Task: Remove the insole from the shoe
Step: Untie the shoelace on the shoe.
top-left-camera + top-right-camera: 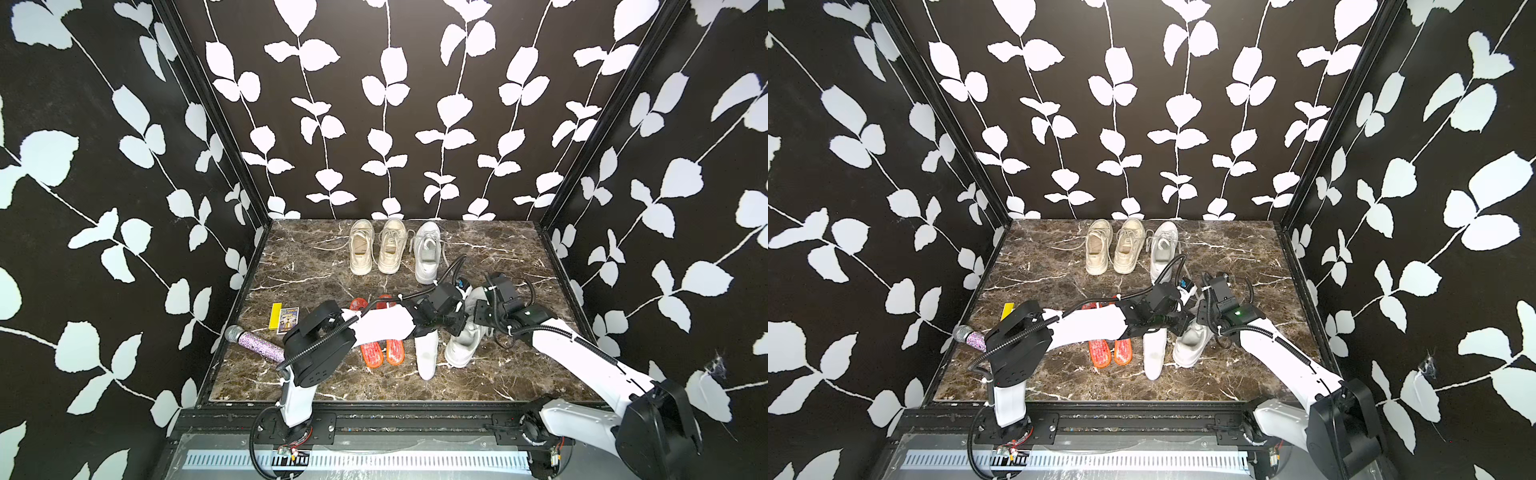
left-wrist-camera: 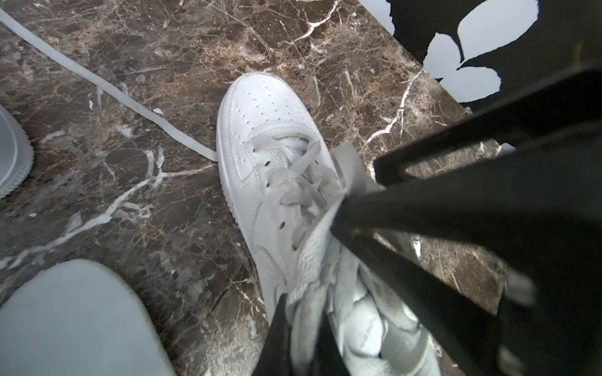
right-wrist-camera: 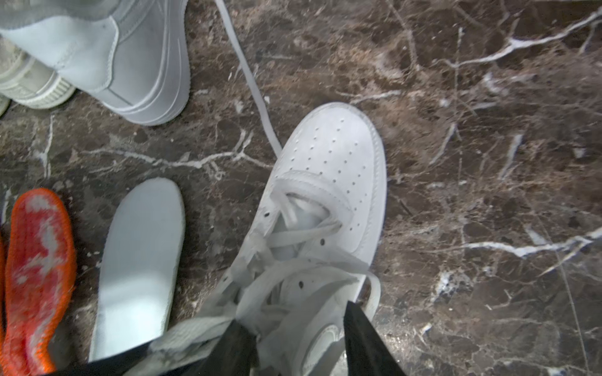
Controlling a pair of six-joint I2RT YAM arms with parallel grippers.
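My left claw (image 2: 303,312) clenched on tongue (image 2: 322,234) of shoe (image 1: 459,351). My right claw (image 3: 294,312) is at shoe laces; cannot tell if gripping. Shoe right of tabletop (image 1: 332,286) center, toe toward front edge. Insole out on tabletop, left of shoe.
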